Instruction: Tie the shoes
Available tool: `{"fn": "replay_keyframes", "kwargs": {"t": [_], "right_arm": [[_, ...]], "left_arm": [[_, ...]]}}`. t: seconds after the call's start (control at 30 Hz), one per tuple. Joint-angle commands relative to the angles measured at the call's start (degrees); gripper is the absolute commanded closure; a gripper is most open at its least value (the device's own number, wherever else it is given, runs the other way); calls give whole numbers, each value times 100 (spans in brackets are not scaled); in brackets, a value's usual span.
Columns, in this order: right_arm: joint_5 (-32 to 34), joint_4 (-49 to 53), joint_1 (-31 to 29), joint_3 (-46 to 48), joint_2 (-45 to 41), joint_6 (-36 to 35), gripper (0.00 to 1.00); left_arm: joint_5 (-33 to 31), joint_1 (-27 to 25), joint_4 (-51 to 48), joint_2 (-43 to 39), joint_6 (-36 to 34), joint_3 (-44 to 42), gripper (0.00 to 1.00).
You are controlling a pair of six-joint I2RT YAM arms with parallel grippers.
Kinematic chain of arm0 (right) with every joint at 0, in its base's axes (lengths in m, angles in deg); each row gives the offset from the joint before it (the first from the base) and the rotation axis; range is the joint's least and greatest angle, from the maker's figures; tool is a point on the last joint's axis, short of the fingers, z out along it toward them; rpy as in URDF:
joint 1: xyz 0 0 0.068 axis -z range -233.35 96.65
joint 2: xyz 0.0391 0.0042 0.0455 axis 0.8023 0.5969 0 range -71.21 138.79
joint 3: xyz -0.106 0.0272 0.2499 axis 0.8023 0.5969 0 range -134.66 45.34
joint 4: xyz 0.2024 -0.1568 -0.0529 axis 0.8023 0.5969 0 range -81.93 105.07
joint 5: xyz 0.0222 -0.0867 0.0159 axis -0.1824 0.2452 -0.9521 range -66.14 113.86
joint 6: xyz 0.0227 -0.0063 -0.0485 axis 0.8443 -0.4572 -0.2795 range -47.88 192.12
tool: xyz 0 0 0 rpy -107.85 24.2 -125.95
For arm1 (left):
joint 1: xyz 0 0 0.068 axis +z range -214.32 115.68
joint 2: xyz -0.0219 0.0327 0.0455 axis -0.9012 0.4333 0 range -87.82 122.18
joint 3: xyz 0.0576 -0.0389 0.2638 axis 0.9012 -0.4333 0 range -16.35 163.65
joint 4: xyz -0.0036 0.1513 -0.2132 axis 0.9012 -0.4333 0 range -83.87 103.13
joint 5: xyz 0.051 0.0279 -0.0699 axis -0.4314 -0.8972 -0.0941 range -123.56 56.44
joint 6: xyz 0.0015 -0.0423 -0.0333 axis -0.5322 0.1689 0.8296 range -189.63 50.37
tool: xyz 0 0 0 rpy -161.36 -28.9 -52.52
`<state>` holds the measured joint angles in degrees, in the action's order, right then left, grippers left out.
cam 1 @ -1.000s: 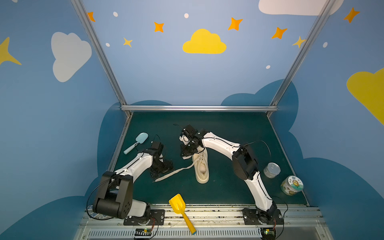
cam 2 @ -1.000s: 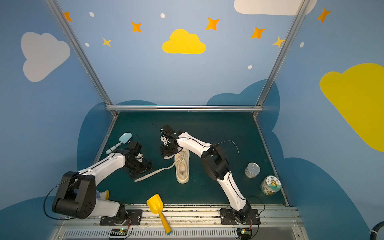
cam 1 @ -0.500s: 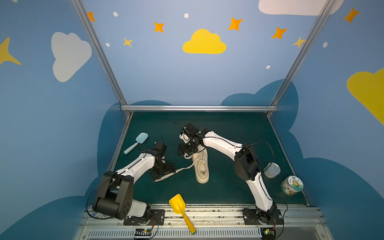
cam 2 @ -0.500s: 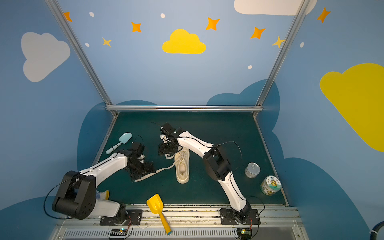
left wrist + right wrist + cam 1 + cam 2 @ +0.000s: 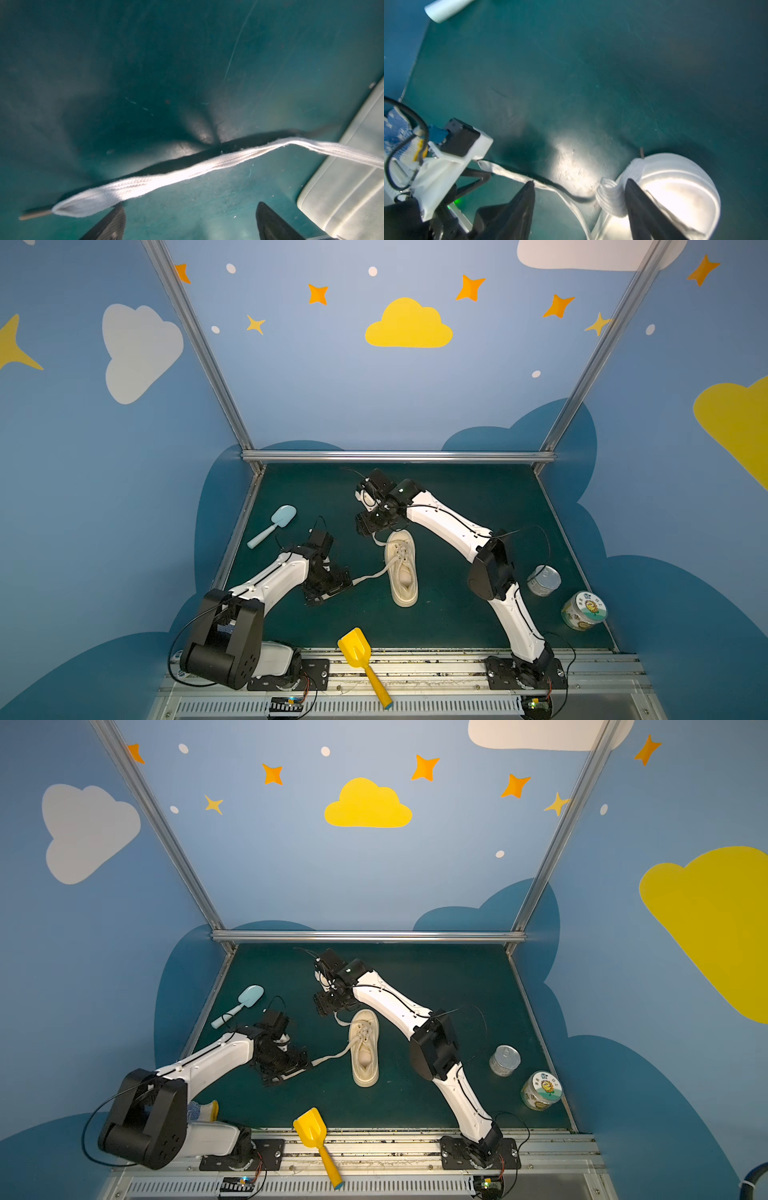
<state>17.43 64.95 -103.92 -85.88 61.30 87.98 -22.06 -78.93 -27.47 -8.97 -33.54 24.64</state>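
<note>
Since both my left hand (image 5: pixel 191 204) and right hand (image 5: pixel 581 181) stand apart, holding nothing, the laces (image 5: pixel 187 168) lie loose; closing short could miss them or nudge the sneaker (image 5: pixel 401 568), mid-frame on the counter (image 5: pixel 465 614).

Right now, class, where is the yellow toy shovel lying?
In both top views the yellow shovel lies mid-front, handle over the metal rail, nearer the camera than the cream sneaker.

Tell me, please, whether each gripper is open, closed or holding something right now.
Left gripper: open, holding nothing; the lace lies loose nearby.
Right gripper: open, holding nothing.
</note>
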Motion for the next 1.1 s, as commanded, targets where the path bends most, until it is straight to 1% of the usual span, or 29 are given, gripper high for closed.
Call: {"fn": "replay_keyframes", "kwargs": {"t": [0.0, 0.03, 0.17, 0.23, 0.27, 0.3, 0.33, 0.37, 0.43, 0.47, 0.53, 0.6, 0.63, 0.73, 0.8, 0.87, 0.9, 0.93, 0.97, 1.0, 1.03, 1.07], "right_arm": [[-168, 785, -67, -155, 215, -144, 31], [-170, 681, -95, -66, 144, -173, 31], [651, 518, -200, 10, -134, -335, 31], [864, 465, -238, 85, -186, -724, 31], [939, 474, -246, 116, -173, -651, 30], [699, 489, -223, 124, -165, -631, 30], [133, 460, -157, 173, -155, -608, 30], [-405, 442, -64, 195, -140, -463, 31], [-1199, 481, 97, 150, -86, 4, 34], [-1318, 477, 144, 146, -98, 91, 35], [-1151, 362, 152, 298, -235, 145, 35], [-1421, 64, 232, 593, -375, 350, 33], [-1716, -89, 324, 741, -407, 526, 34], [-2210, -442, 513, 1086, -497, 930, 35], [-2286, -587, 569, 1265, -596, 1014, 35], [-2294, -738, 607, 1442, -765, 1048, 36], [-2255, -806, 634, 1537, -856, 1078, 36], [-2258, -857, 680, 1621, -957, 1128, 36], [-2263, -892, 737, 1687, -1018, 1170, 37], [-2295, -906, 803, 1757, -1095, 1203, 37], [-2287, -903, 866, 1821, -1173, 1226, 38], [-2249, -886, 921, 1872, -1249, 1206, 38]], "left_arm": [[146, 79, -29, -132, 16, -39, 2], [148, 116, 5, -165, 26, -77, 2], [375, 230, 112, -279, 78, -205, 2], [387, 254, 118, -300, 73, -208, 2], [383, 266, 129, -308, 33, -191, 2], [379, 270, 153, -316, -28, -172, 2], [382, 266, 223, -367, -54, -175, 2], [403, 270, 342, -432, -66, -195, 2], [584, 291, 677, -533, -96, -272, 2], [670, 307, 847, -567, -61, -305, 2], [1024, 327, 1199, -594, -177, -359, 2], [1245, 313, 1613, -652, -256, -466, 2], [1330, 282, 1923, -687, -311, -550, 2], [1357, 137, 3061, -953, -387, -905, 4], [1149, -4, 3804, -1257, -430, -1212, 3], [953, -36, 4100, -1446, -453, -1394, 3], [858, -26, 4013, -1477, -549, -1390, 3], [756, -20, 3577, -1464, -755, -1225, 3], [504, -23, 3020, -1402, -935, -1028, 6], [75, -36, 2337, -1304, -1070, -759, 7], [-211, -31, 1771, -1181, -1229, -541, 8], [-439, -43, 1400, -1084, -1345, -391, 10]]}}
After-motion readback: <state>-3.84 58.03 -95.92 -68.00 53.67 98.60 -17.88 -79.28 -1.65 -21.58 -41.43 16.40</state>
